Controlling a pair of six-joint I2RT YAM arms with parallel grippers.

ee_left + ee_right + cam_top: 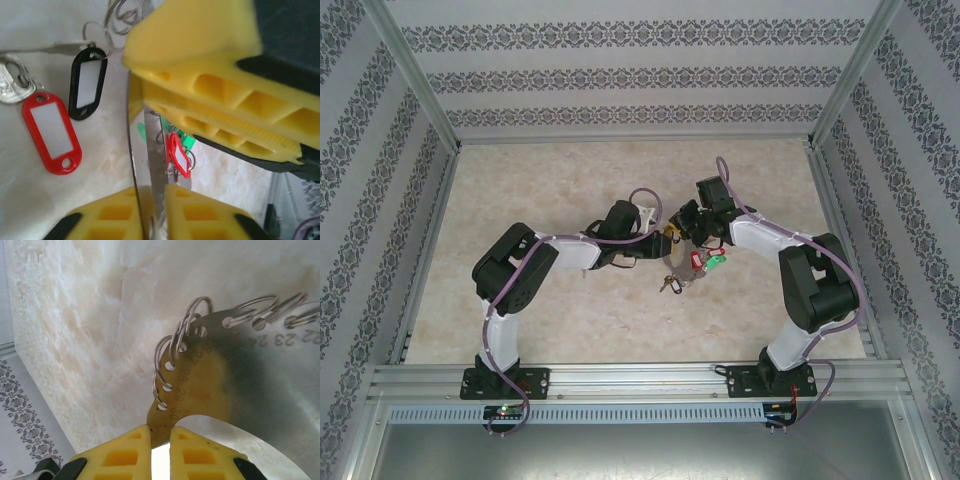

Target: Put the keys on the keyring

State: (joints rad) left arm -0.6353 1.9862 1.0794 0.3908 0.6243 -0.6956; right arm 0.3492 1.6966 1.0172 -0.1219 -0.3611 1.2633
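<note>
Right wrist view: both pincers clamp the keyring, and neither has a key.

Here the right gripper [160, 432] is pressed together on the rim of the keyring [260, 380], a flat steel plate with numbered holes and split rings [175, 347] threaded along its edge. In the left wrist view the left gripper [154, 194] pinches the same plate edge-on. Beyond it a red tag [52, 132] and a black tag [87, 82] lie with their keys [14, 85] on the table [30, 200]. From above, the plate sits mid-table, slightly toward the right edge. Probably one pincer should hold the plate rigid near a ring while the other lets go to fetch a key, with no twisting.
</note>
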